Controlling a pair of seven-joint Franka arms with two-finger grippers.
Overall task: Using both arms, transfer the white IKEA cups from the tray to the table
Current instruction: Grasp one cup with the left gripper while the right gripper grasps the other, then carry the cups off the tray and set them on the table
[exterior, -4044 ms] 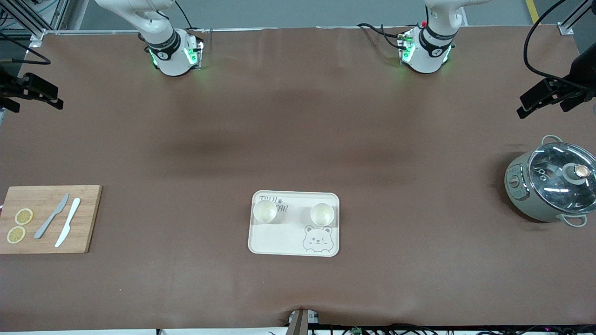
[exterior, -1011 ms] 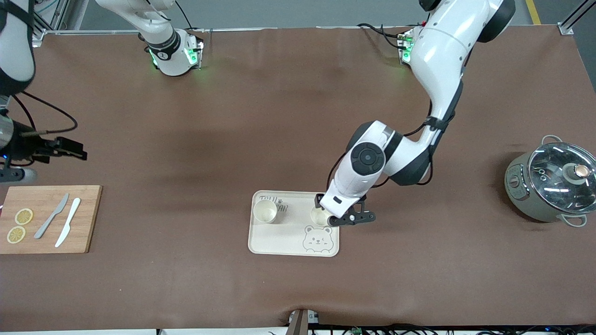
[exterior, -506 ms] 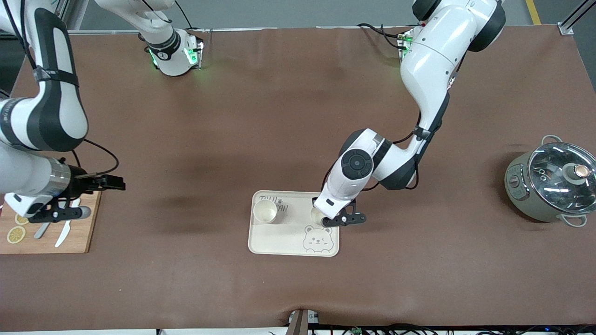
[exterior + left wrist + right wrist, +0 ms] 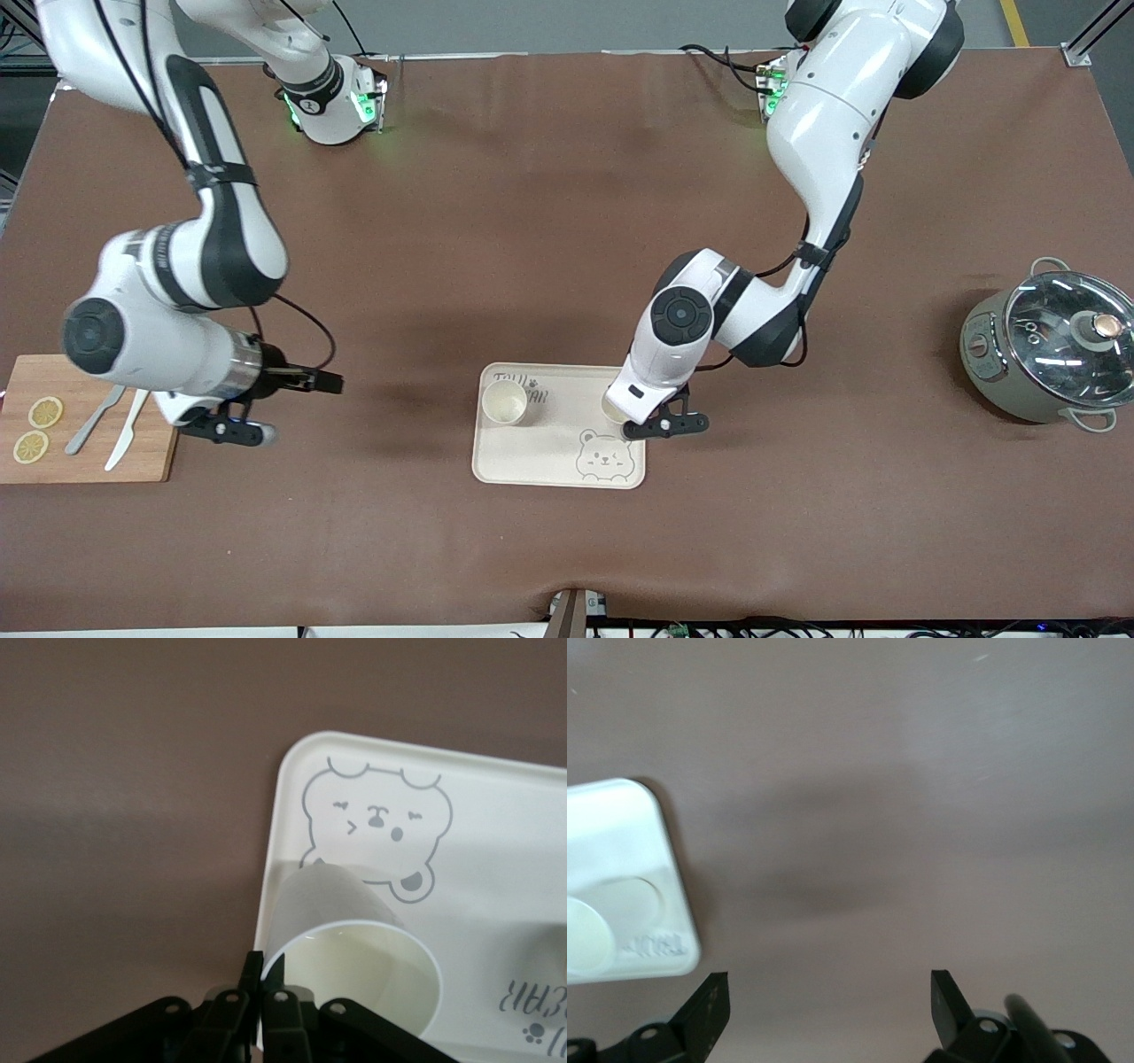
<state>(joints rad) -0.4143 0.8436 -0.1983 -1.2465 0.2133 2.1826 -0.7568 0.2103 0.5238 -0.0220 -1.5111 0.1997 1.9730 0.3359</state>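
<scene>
While left pincer (image 4: pixel 259 992) clamps plain cream-white cup (image 4: pixel 354 970), right pincer (image 4: pixel 824 997) spread apart.

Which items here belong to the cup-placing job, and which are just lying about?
Job: cup on the tray; second cup, with the left gripper shut on its rim; right gripper, open over bare table.

Lying about: cutting board with lemon slices and knives; pot.

two cream-white cups upright on bear tray, one (image 4: pixel 503 401) free, other (image 4: pixel 613 406) pinched at rim
</scene>
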